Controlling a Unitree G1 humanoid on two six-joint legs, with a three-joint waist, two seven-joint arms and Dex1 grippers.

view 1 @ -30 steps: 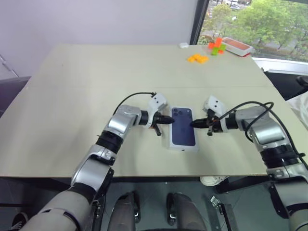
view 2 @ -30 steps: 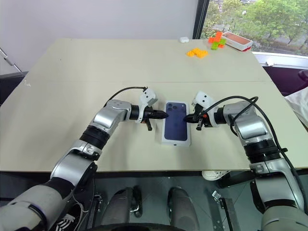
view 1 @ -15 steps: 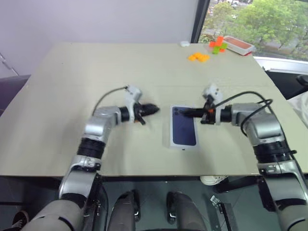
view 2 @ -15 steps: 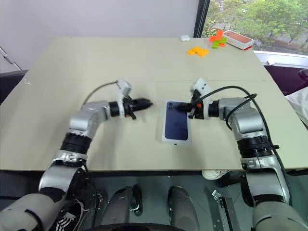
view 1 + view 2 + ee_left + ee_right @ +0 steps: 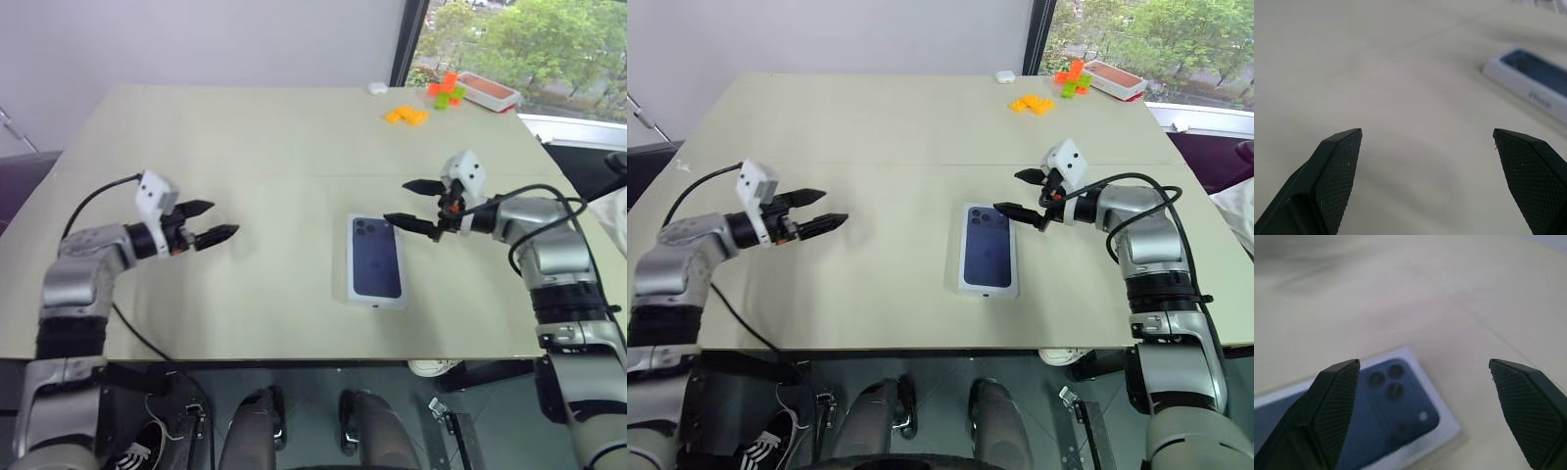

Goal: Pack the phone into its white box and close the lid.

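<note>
Lid (image 5: 376, 260) on, printed phone picture facing up; packing looks finished.
Closed box sits on counter (image 5: 245, 147) just below right end effector (image 5: 411, 205), well apart from left end effector (image 5: 207, 221); both spread wide, empty.

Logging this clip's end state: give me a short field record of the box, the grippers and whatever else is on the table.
lid: on the box, printed phone picture facing up, flat near the table's front middle
left gripper: open, empty, well to the left of the lid
right gripper: open, empty, above the lid's far right corner
table: beige
far right corner: orange blocks, red tray, small white object
</note>
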